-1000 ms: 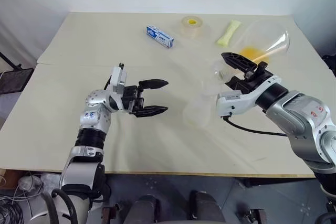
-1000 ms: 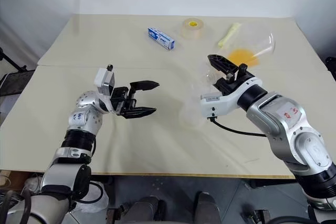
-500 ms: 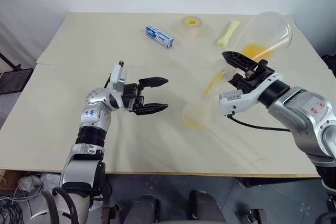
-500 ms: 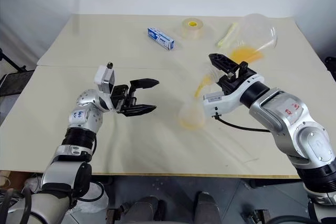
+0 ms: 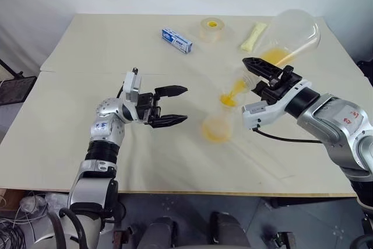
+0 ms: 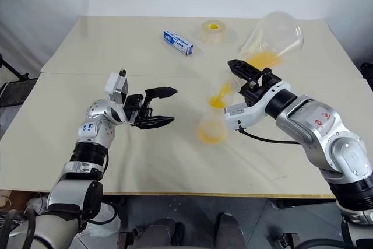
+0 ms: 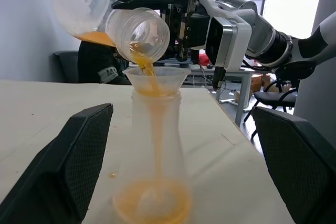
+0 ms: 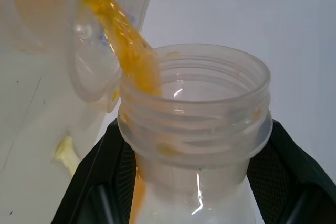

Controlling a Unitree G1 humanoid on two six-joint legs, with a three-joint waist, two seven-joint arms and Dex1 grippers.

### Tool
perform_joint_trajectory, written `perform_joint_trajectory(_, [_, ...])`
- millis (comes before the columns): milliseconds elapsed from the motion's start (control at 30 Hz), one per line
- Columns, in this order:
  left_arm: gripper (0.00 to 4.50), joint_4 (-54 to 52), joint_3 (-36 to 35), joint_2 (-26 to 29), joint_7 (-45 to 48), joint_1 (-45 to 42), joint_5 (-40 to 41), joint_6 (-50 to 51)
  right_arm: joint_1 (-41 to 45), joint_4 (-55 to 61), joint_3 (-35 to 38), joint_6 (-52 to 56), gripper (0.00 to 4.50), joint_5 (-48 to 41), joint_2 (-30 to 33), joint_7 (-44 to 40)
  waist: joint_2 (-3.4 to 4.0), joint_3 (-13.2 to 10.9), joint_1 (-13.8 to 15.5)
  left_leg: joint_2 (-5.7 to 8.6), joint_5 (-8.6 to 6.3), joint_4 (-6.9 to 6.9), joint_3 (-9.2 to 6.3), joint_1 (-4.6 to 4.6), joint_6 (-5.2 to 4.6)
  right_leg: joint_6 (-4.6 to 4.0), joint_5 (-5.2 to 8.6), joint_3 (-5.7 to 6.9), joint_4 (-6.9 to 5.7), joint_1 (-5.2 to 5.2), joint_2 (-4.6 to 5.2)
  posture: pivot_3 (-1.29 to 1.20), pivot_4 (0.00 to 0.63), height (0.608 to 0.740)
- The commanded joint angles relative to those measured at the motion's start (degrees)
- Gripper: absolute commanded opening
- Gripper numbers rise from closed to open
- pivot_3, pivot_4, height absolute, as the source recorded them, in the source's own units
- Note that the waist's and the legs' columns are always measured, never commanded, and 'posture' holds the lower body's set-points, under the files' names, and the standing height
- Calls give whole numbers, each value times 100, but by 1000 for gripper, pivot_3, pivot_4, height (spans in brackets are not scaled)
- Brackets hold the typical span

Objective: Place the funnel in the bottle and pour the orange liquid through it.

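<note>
Beige desk (image 5: 87, 62) bore the bottle (image 5: 217, 122); right hand (image 5: 263, 75) gripped the light, slippery flask (image 5: 285, 38) (neck-hold safest), left hand (image 5: 172, 107) wide.

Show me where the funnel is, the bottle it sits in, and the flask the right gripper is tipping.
funnel (image 7: 156, 78): left wrist view, on its cone wall.
bottle (image 7: 153, 145): left wrist view, on its body below the neck.
tipped flask (image 5: 291, 30): left eye view, on its wide conical base.
</note>
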State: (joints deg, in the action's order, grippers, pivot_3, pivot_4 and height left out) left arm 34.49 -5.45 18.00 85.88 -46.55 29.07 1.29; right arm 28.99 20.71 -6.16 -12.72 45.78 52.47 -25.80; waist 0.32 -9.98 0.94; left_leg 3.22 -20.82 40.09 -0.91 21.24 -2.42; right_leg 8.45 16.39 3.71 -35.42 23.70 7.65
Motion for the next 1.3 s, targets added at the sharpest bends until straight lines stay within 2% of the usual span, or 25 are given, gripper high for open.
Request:
perform_joint_trajectory(33, [4500,-37,-59,-26,13,-157,50,-62,143,48,269,-118,2444,37,55,141,0,0,0,0,0,0,0,0,0,0,0,0,0,0,0,0,150,740])
perform_joint_trajectory(1300, [4500,230,-68,-110,92,-270,32,-224,356,-279,361,-901,2444,242,225,373,0,0,-26,-1,0,0,0,0,0,0,0,0,0,0,0,0,150,740])
